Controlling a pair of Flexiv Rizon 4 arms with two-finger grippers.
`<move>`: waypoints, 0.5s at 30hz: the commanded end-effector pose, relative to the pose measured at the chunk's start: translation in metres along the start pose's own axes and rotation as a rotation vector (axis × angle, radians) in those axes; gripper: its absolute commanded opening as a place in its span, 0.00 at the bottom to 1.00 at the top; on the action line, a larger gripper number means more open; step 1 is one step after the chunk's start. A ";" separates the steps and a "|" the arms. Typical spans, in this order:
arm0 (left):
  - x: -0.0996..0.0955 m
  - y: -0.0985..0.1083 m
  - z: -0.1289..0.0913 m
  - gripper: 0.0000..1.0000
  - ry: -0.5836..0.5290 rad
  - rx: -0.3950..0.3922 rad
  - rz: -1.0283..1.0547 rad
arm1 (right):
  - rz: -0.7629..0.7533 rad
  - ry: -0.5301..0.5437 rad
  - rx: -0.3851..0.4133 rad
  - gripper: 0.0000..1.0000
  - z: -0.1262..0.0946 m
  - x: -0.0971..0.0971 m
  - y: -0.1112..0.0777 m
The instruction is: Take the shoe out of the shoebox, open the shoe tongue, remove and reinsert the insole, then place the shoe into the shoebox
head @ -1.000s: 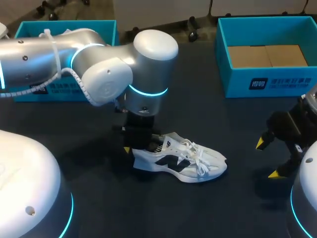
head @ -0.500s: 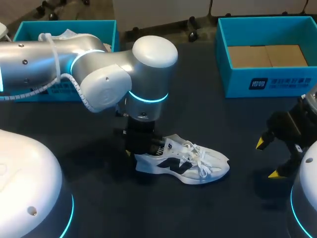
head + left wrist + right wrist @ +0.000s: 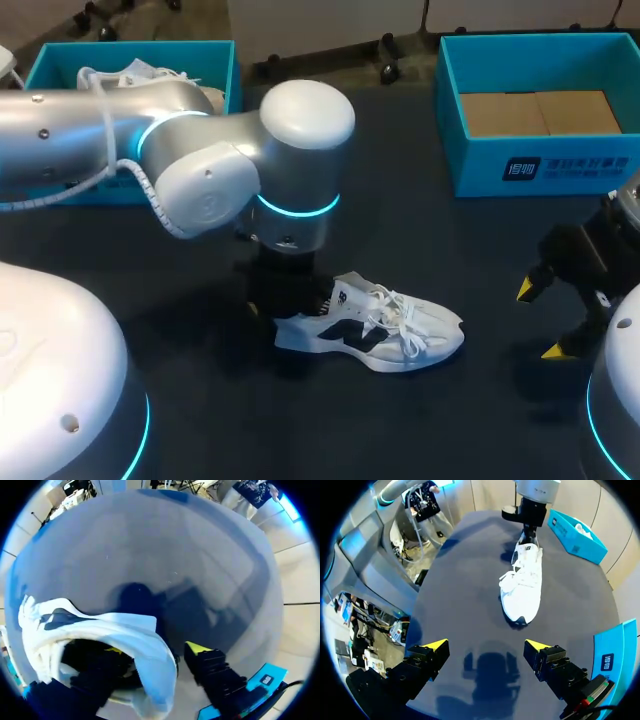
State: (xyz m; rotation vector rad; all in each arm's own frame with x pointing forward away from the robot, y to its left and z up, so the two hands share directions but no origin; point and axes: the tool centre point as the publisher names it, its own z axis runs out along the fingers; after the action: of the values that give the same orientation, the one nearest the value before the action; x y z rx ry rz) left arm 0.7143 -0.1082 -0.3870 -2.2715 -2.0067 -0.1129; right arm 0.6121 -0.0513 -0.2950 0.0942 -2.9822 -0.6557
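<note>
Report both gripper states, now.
Left gripper: opening around the shoe at its heel, one finger inside, one outside.
Right gripper: open, holding nothing.

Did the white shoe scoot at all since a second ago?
Yes, a little. The shoe slid sideways toward the right, nearer the side where the open shoebox stands.

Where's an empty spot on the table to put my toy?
Bare table lies between the shoe and the right gripper, and between the shoe and the right box. It's crowded at the shoe's heel, where the left gripper sits.
</note>
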 end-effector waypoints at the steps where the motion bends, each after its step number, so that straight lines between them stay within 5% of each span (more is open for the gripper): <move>1: 0.022 -0.009 -0.026 1.00 -0.088 -0.015 0.015 | 0.000 0.000 0.003 1.00 0.001 0.000 0.000; 15: 0.057 -0.032 -0.106 1.00 -0.427 0.140 -0.144 | 0.000 0.000 0.003 1.00 0.001 0.000 0.000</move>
State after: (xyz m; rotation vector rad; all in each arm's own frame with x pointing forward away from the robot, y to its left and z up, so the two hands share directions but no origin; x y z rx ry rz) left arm 0.6929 -0.0964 -0.2987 -2.1826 -2.1663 0.2800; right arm 0.6121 -0.0513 -0.2951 0.0942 -2.9822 -0.6556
